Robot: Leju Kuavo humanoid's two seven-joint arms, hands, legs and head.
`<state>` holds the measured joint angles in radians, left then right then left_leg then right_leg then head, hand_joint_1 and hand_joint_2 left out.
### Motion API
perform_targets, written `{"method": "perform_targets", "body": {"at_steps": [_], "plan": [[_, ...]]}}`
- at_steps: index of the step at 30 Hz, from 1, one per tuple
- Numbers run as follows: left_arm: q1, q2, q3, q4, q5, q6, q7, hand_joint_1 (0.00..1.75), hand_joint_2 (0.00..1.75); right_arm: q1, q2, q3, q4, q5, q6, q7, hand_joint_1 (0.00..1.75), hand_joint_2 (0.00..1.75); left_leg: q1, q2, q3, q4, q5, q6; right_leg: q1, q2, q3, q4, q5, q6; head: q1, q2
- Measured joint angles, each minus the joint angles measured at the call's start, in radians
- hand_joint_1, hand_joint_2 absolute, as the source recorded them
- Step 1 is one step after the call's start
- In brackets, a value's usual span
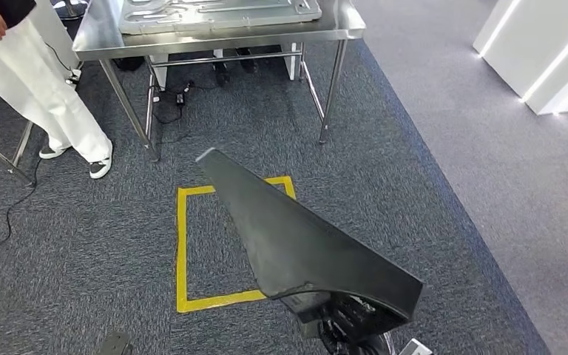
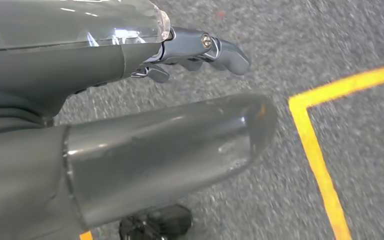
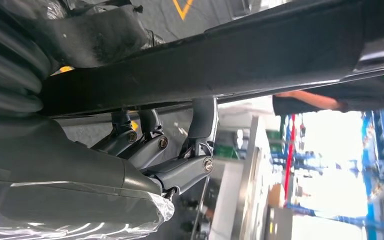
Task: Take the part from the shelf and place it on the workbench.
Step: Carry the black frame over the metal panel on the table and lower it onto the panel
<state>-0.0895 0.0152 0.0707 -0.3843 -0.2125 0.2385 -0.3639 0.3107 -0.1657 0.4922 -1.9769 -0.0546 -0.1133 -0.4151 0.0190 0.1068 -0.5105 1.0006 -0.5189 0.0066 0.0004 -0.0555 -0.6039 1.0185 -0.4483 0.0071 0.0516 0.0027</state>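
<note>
While the right hand (image 3: 155, 150) grips the long black part (image 1: 296, 237) from beneath, the left hand (image 2: 190, 50) hangs empty, fingers loosely apart. Beyond lie yellow floor tape (image 1: 183, 244), the steel workbench (image 1: 96, 37), a person (image 1: 37, 81).

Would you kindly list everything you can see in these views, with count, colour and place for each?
Part: one, black, long and tapering, carried above the carpet in front of the robot.
Workbench: one, bare steel, ahead of the robot across the carpet.
Metal panel: one, silver-grey, lying on the workbench.
Taped square: one, yellow, on the carpet before the workbench, partly hidden by the part.
Cables: a few, black, on the floor under the workbench.
White block: one, white with lit strips, on the far right.
Person: one, white trousers, standing left of the workbench.
Right hand: grey, fingers reaching up against the part, holding it.
Left hand: grey, holding nothing, over the carpet near the tape.
</note>
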Motion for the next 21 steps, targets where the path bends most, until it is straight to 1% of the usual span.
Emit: {"method": "perform_targets", "body": {"at_steps": [1, 2, 3, 4, 5, 6, 7, 8, 9, 10, 11, 12, 13, 14, 15, 16, 17, 18, 19, 20, 21], "plan": [[-0.002, -0.003, 0.006, 0.002, -0.001, -0.004, -0.005, 0.00, 0.00, 0.003, 0.000, 0.000, -0.002, 0.001, -0.002, -0.001, 1.75, 1.75, 0.001, 0.005, 0.005, -0.002, -0.003, -0.006, -0.001, 0.011, 0.002, -0.003, 0.001, -0.005, 0.000, 0.000], [-0.005, -0.006, 0.013, 0.004, -0.002, -0.008, -0.009, 0.00, 0.00, 0.006, 0.000, -0.001, -0.004, 0.002, -0.004, -0.003, 1.75, 1.75, 0.002, -0.003, 0.008, 0.001, -0.009, -0.011, -0.003, 0.021, 0.006, -0.010, 0.003, -0.011, 0.000, 0.000], [-0.007, -0.009, 0.018, 0.006, -0.003, -0.018, -0.018, 0.00, 0.00, 0.009, 0.000, -0.001, -0.006, 0.003, -0.007, -0.005, 1.75, 1.75, 0.003, -0.022, 0.005, 0.018, -0.023, -0.014, -0.006, 0.032, 0.012, -0.018, 0.006, -0.016, 0.000, 0.000], [-0.007, -0.010, 0.024, 0.006, -0.004, -0.033, -0.029, 0.00, 0.00, 0.010, 0.000, -0.001, -0.008, 0.003, -0.012, -0.006, 1.75, 1.75, 0.004, -0.048, -0.010, 0.056, -0.048, -0.016, -0.009, 0.042, 0.017, -0.024, 0.009, -0.022, 0.000, 0.000], [-0.005, -0.012, 0.031, 0.007, -0.004, -0.052, -0.045, 0.00, 0.00, 0.010, 0.000, -0.001, -0.010, 0.003, -0.017, -0.008, 1.75, 1.75, 0.005, -0.076, -0.037, 0.116, -0.081, -0.017, -0.010, 0.053, 0.020, -0.026, 0.009, -0.026, -0.001, 0.000], [-0.002, -0.014, 0.039, 0.008, -0.003, -0.072, -0.061, 0.00, 0.00, 0.010, 0.000, -0.001, -0.010, 0.003, -0.025, -0.008, 1.75, 1.75, 0.004, -0.091, -0.072, 0.186, -0.113, -0.018, -0.009, 0.066, 0.020, -0.025, 0.008, -0.030, -0.001, 0.000], [0.002, -0.016, 0.047, 0.009, -0.002, -0.088, -0.073, 0.00, 0.00, 0.011, 0.000, 0.000, -0.011, 0.003, -0.031, -0.009, 1.75, 1.75, 0.004, -0.098, -0.106, 0.248, -0.133, -0.019, -0.008, 0.080, 0.020, -0.023, 0.007, -0.032, -0.001, 0.000], [0.005, -0.018, 0.056, 0.010, 0.000, -0.101, -0.082, 0.00, 0.00, 0.013, 0.000, 0.000, -0.011, 0.003, -0.037, -0.009, 1.75, 1.75, 0.004, -0.101, -0.128, 0.280, -0.133, -0.020, -0.006, 0.094, 0.020, -0.020, 0.005, -0.032, -0.001, 0.000], [0.006, -0.020, 0.065, 0.012, 0.001, -0.108, -0.086, 0.00, 0.00, 0.015, 0.000, 0.000, -0.011, 0.003, -0.045, -0.010, 1.75, 1.75, 0.004, -0.102, -0.133, 0.274, -0.111, -0.020, -0.006, 0.109, 0.021, -0.016, 0.002, -0.032, -0.001, 0.000], [0.008, -0.022, 0.076, 0.014, 0.002, -0.113, -0.088, 0.00, 0.00, 0.016, 0.000, 0.001, -0.011, 0.004, -0.054, -0.012, 1.75, 1.75, 0.004, -0.104, -0.117, 0.226, -0.071, -0.019, -0.006, 0.121, 0.022, -0.011, -0.002, -0.030, -0.001, 0.000], [0.009, -0.024, 0.088, 0.017, 0.002, -0.116, -0.088, 0.00, 0.00, 0.017, 0.000, 0.002, -0.011, 0.007, -0.066, -0.013, 1.75, 1.75, 0.005, -0.108, -0.092, 0.160, -0.031, -0.017, -0.006, 0.132, 0.022, -0.004, -0.007, -0.028, -0.001, 0.000], [0.009, -0.026, 0.101, 0.020, 0.003, -0.118, -0.089, 0.00, 0.00, 0.018, 0.000, 0.003, -0.011, 0.013, -0.082, -0.011, 1.75, 1.75, 0.004, -0.114, -0.068, 0.098, -0.004, -0.014, -0.005, 0.140, 0.021, 0.006, -0.013, -0.023, -0.001, 0.000], [0.009, -0.028, 0.114, 0.024, 0.003, -0.119, -0.089, 0.00, 0.00, 0.020, 0.000, 0.004, -0.012, 0.024, -0.102, -0.006, 1.75, 1.75, 0.003, -0.119, -0.052, 0.057, 0.011, -0.009, -0.005, 0.146, 0.018, 0.014, -0.018, -0.018, -0.001, 0.000], [0.009, -0.030, 0.126, 0.027, 0.002, -0.118, -0.091, 0.00, 0.00, 0.022, 0.000, 0.004, -0.014, 0.038, -0.122, 0.001, 1.75, 1.75, 0.002, -0.122, -0.047, 0.039, 0.011, -0.004, -0.004, 0.152, 0.014, 0.018, -0.022, -0.012, -0.001, 0.000], [0.010, -0.032, 0.138, 0.029, 0.001, -0.116, -0.092, 0.00, 0.00, 0.024, 0.000, 0.004, -0.015, 0.053, -0.143, 0.010, 1.75, 1.75, -0.001, -0.123, -0.048, 0.037, 0.004, 0.003, -0.004, 0.155, 0.011, 0.020, -0.027, -0.006, -0.001, 0.000], [0.011, -0.035, 0.149, 0.029, -0.001, -0.112, -0.094, 0.00, 0.00, 0.026, 0.000, 0.005, -0.018, 0.068, -0.162, 0.017, 1.75, 1.75, -0.001, -0.121, -0.047, 0.036, -0.001, 0.010, -0.005, 0.155, 0.011, 0.018, -0.034, 0.000, -0.001, 0.000], [0.013, -0.038, 0.158, 0.029, -0.004, -0.107, -0.095, 0.00, 0.00, 0.028, 0.000, 0.006, -0.020, 0.080, -0.176, 0.022, 1.75, 1.75, 0.000, -0.120, -0.042, 0.032, -0.004, 0.017, -0.005, 0.148, 0.013, 0.020, -0.040, 0.004, 0.000, 0.000], [0.014, -0.040, 0.168, 0.030, -0.006, -0.103, -0.096, 0.00, 0.00, 0.028, 0.000, 0.006, -0.022, 0.089, -0.187, 0.025, 1.75, 1.75, 0.003, -0.117, -0.034, 0.028, -0.007, 0.025, -0.005, 0.132, 0.010, 0.035, -0.051, 0.009, 0.000, 0.000], [0.015, -0.042, 0.175, 0.030, -0.009, -0.101, -0.097, 0.00, 0.00, 0.028, 0.000, 0.007, -0.024, 0.094, -0.193, 0.027, 1.75, 1.75, 0.006, -0.115, -0.024, 0.025, -0.009, 0.030, -0.005, 0.110, -0.004, 0.068, -0.066, 0.014, 0.000, 0.000], [0.018, -0.043, 0.182, 0.030, -0.012, -0.099, -0.098, 0.00, 0.00, 0.027, -0.001, 0.008, -0.026, 0.097, -0.197, 0.028, 1.75, 1.75, 0.006, -0.112, -0.015, 0.024, -0.012, 0.033, -0.007, 0.087, -0.032, 0.122, -0.086, 0.020, 0.000, 0.000], [0.021, -0.043, 0.190, 0.031, -0.015, -0.099, -0.097, 0.00, 0.00, 0.026, -0.001, 0.009, -0.027, 0.099, -0.200, 0.029, 1.75, 1.75, 0.006, -0.108, -0.007, 0.024, -0.018, 0.034, -0.009, 0.070, -0.074, 0.190, -0.111, 0.025, 0.000, 0.000]]}}
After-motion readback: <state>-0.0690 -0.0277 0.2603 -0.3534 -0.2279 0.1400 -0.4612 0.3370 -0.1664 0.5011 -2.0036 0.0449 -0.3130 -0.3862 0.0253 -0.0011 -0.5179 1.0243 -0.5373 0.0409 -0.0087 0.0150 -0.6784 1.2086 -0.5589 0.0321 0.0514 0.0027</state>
